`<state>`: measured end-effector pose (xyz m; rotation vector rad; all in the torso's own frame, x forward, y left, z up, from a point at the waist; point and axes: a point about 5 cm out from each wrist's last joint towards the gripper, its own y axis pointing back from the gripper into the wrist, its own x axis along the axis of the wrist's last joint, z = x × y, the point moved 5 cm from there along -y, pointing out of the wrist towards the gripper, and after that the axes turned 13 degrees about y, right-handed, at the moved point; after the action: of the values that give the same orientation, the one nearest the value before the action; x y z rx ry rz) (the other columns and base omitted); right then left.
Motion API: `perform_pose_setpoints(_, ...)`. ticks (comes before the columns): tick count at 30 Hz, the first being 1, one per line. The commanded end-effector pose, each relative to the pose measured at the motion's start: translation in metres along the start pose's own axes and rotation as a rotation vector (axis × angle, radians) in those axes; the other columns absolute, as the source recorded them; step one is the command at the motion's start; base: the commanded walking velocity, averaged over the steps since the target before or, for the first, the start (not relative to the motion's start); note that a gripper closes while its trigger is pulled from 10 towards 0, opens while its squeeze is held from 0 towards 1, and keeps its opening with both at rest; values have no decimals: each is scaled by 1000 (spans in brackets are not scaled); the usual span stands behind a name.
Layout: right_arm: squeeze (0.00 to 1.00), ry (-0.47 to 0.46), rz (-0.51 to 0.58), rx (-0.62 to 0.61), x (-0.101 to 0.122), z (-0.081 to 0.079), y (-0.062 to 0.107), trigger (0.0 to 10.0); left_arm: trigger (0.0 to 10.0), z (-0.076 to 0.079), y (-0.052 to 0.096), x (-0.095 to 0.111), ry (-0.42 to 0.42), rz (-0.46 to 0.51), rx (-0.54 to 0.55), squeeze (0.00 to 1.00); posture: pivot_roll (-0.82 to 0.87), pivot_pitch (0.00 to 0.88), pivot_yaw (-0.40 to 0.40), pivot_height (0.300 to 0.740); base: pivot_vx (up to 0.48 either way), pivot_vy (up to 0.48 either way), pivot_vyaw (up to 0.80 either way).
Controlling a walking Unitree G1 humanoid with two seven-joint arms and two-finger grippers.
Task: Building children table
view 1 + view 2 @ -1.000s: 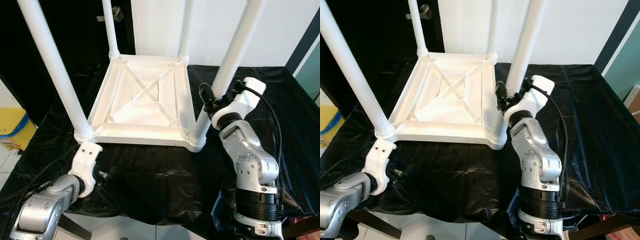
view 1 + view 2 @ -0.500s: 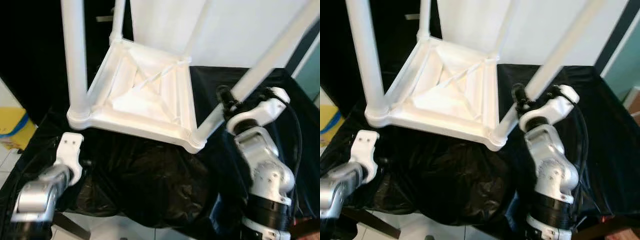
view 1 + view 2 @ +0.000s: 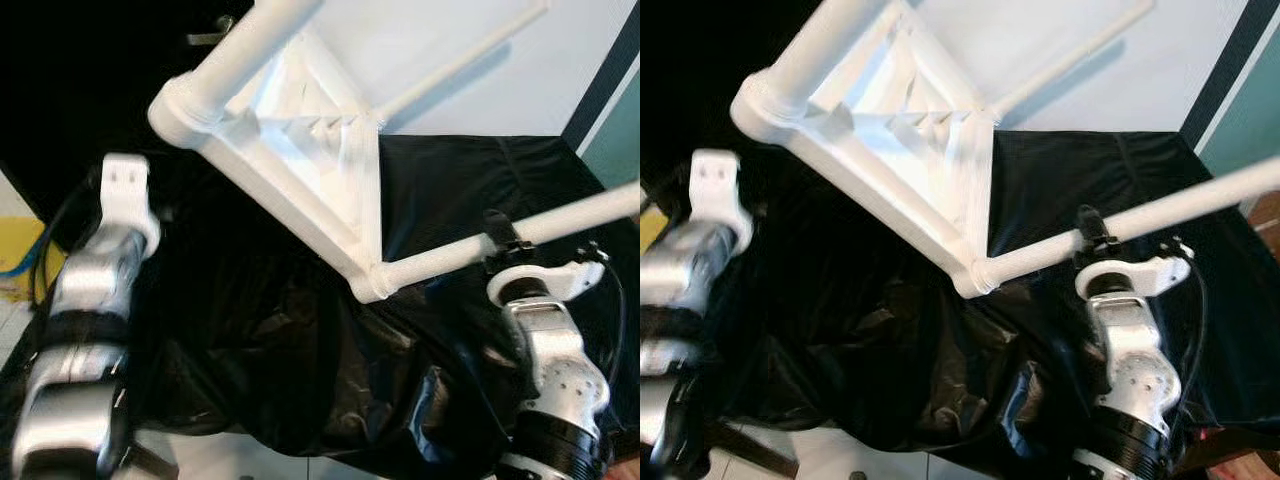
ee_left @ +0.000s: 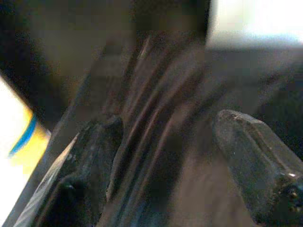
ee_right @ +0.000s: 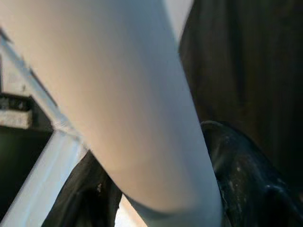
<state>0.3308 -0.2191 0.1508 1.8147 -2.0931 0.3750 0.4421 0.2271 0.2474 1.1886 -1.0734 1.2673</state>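
- Right pincer point(image 3: 497, 243): closed around one white leg point(image 3: 520, 236) of the children's table point(image 3: 300, 150), gripping it partway along its length. In the right wrist view the leg point(image 5: 128, 109) passes between the two black fingers point(image 5: 241, 175), touching both.
- Left pincer point(image 4: 165, 165): open, its two fingers point(image 4: 255, 161) spread well apart with nothing between them. The picture is blurred; only dark streaks, a yellow-and-white patch and a white shape at the upper right can be made out beyond the fingers.
- Left arm point(image 3: 100, 270): raised at the robot's left, its white wrist housing near the table's upper corner joint point(image 3: 185, 110). Contact with the table cannot be determined.
- Children's table: white plastic, tipped onto its side, ribbed underside facing the camera. Its lower corner point(image 3: 370, 283) sits at or just above the worktop point(image 3: 300, 340); contact there cannot be confirmed.
- Gripped leg: runs off the right edge of the frame. Another leg point(image 3: 265, 35) is cut off at the top edge; a third point(image 3: 460, 60) slants toward the upper right.
- Worktop: draped in crumpled black sheeting.
- Background: white wall point(image 3: 560, 40) behind; dark area at the left, details not legible.
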Motion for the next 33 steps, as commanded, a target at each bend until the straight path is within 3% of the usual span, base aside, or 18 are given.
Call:
perform_pose_setpoints(1, 0, -221, -64, -184, -42, 48, 17, 10000, 10000, 30, -12, 22, 47, 65, -65, 0, -15, 66, -17, 740, 0, 0, 0)
perform_pose_setpoints(2, 0, -221, -64, -184, -42, 48, 17, 10000, 10000, 30, -12, 22, 47, 65, -65, 0, -15, 66, -17, 740, 0, 0, 0)
perform_pose_setpoints(4, 0, -185, -69, -235, -43, 65, 21, 10000, 10000, 71, -17, 51, 108, 116, -180, 0, -21, 67, -10, 740, 0, 0, 0)
perform_pose_setpoints(5, 0, -185, -69, -235, -43, 65, 21, 10000, 10000, 71, -17, 51, 108, 116, -180, 0, -21, 67, -10, 740, 0, 0, 0)
perform_pose_setpoints(6, 0, -136, -61, -293, -41, 76, 26, 10000, 10000, 105, -16, 70, 122, 152, -280, 0, -30, 69, 0, 740, 0, 0, 0)
perform_pose_setpoints(7, 0, -136, -61, -293, -41, 76, 26, 10000, 10000, 105, -16, 70, 122, 152, -280, 0, -30, 69, 0, 740, 0, 0, 0)
perform_pose_setpoints(8, 0, -102, -56, -348, -40, 87, 33, 10000, 10000, 137, -12, 87, 136, 180, -373, 0, -39, 74, 8, 740, 0, 0, 0)
perform_pose_setpoints(9, 0, -102, -56, -348, -40, 87, 33, 10000, 10000, 137, -12, 87, 136, 180, -373, 0, -39, 74, 8, 740, 0, 0, 0)
perform_pose_setpoints(11, 0, -30, -26, -518, -33, 119, 58, 10000, 10000, 203, 6, 116, 136, 234, -555, 0, -64, 84, 35, 740, 0, 0, 0)
perform_pose_setpoints(15, 0, -3, -15, -553, -29, 127, 65, 10000, 10000, 215, 11, 120, 132, 241, -591, 0, -66, 85, 39, 740, 0, 0, 0)
perform_pose_setpoints(17, 0, 97, 12, -645, -19, 139, 88, 10000, 10000, 238, 20, 125, 108, 254, -653, 0, -95, 97, 91, 740, 0, 0, 0)
perform_pose_setpoints(19, 0, 148, 17, -670, -17, 139, 100, 10000, 10000, 245, 22, 127, 87, 260, -669, 0, -113, 103, 117, 740, 0, 0, 0)
perform_pose_setpoints(21, 0, 148, 17, -670, -17, 139, 100, 10000, 10000, 245, 22, 127, 87, 260, -669, 0, -113, 103, 117, 740, 0, 0, 0)
perform_pose_setpoints(24, 0, 335, 42, -675, -9, 126, 138, 10000, 10000, 259, 26, 126, 45, 260, -710, 0, -167, 110, 176, 740, 0, 0, 0)
perform_pose_setpoints(25, 0, 335, 42, -675, -9, 126, 138, 10000, 10000, 259, 26, 126, 45, 260, -710, 0, -167, 110, 176, 740, 0, 0, 0)
perform_pose_setpoints(26, 0, 393, 24, -704, -12, 126, 155, 10000, 10000, 264, 27, 126, 36, 260, -725, 0, -180, 117, 195, 740, 0, 0, 0)
perform_pose_setpoints(29, 0, 424, 10, -726, -15, 127, 166, 10000, 10000, 267, 28, 126, 31, 260, -734, 0, -183, 117, 198, 740, 0, 0, 0)
perform_pose_setpoints(33, 0, 572, -32, -795, -15, 134, 188, 10000, 10000, 274, 32, 127, 22, 266, -756, 0, -212, 123, 221, 740, 0, 0, 0)
